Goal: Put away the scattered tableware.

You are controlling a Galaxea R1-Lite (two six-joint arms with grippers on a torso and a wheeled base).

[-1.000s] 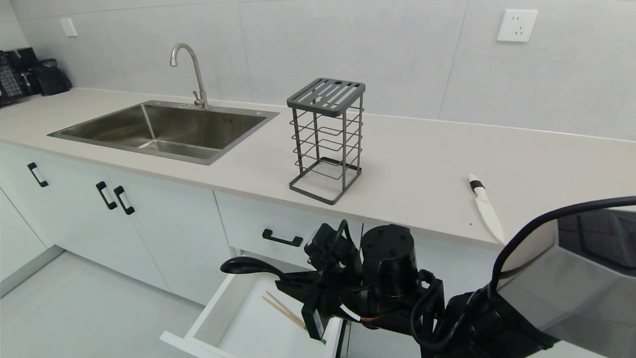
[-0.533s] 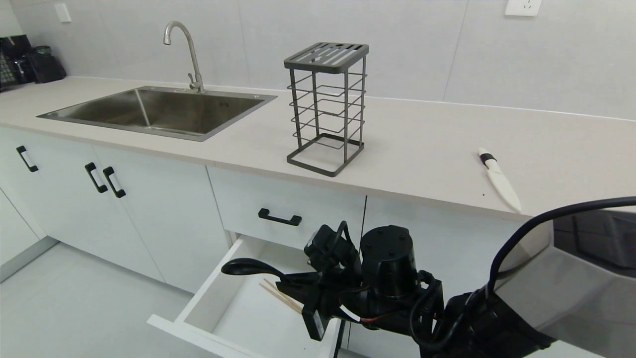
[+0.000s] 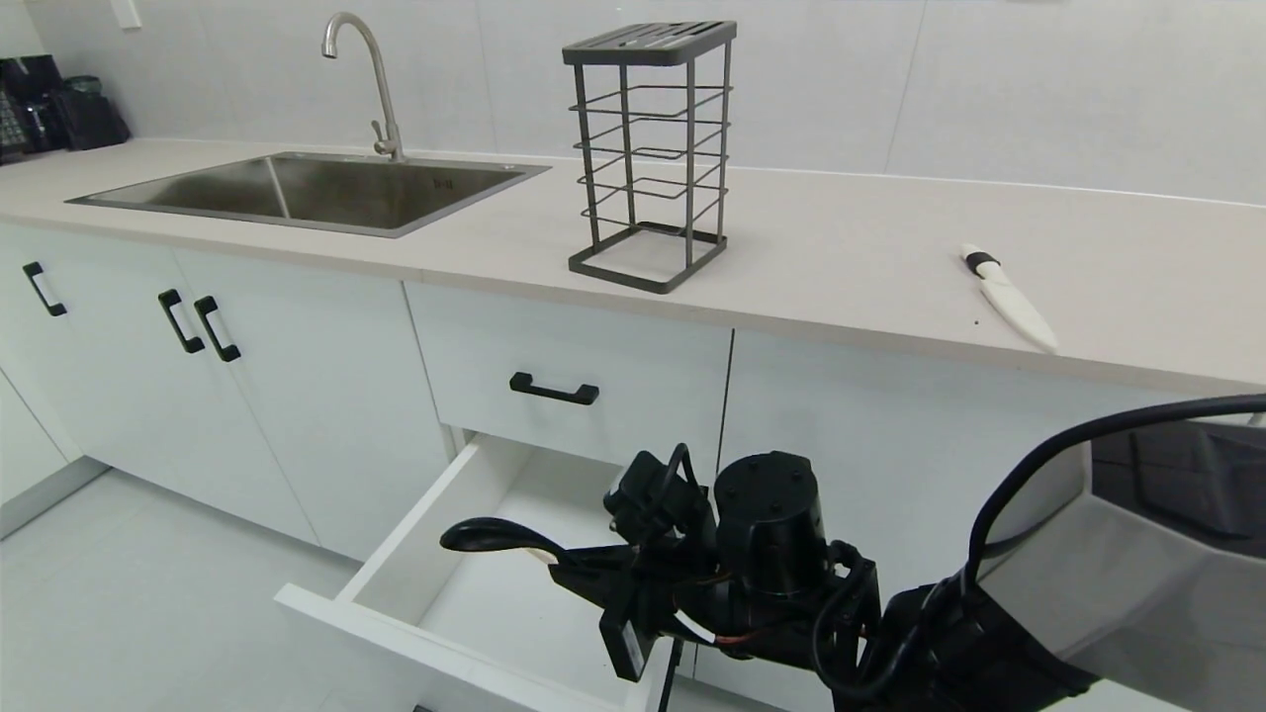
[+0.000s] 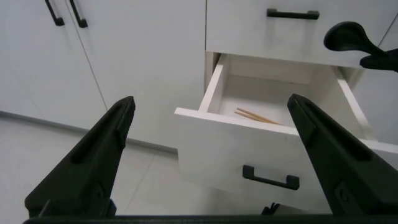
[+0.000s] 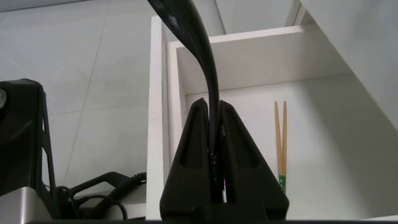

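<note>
My right gripper [image 3: 586, 571] is shut on the handle of a black spoon [image 3: 491, 535], held level above the open white drawer [image 3: 410, 519]. In the right wrist view the spoon [image 5: 205, 68] rises from between the shut fingers, and a pair of wooden chopsticks [image 5: 281, 144] lies on the drawer's [image 5: 158, 124] floor. My left gripper [image 4: 211, 102] is open and holds nothing, out in front of the drawer [image 4: 205, 121]. It looks at the chopsticks [image 4: 258, 116] and the spoon [image 4: 347, 37]. A white knife [image 3: 1007, 296] with a black band lies on the counter at the right.
A dark wire rack [image 3: 648, 148] stands mid-counter, with a steel sink [image 3: 297, 190] and tap [image 3: 371, 69] to its left. A shut drawer with a black handle [image 3: 553, 390] sits above the open one. Cabinet doors [image 3: 188, 326] are on the left, over bare floor.
The head camera has sunk, so the counter, rack and knife sit higher in the picture and more of the drawer shows. The right gripper still holds the spoon over the drawer.
</note>
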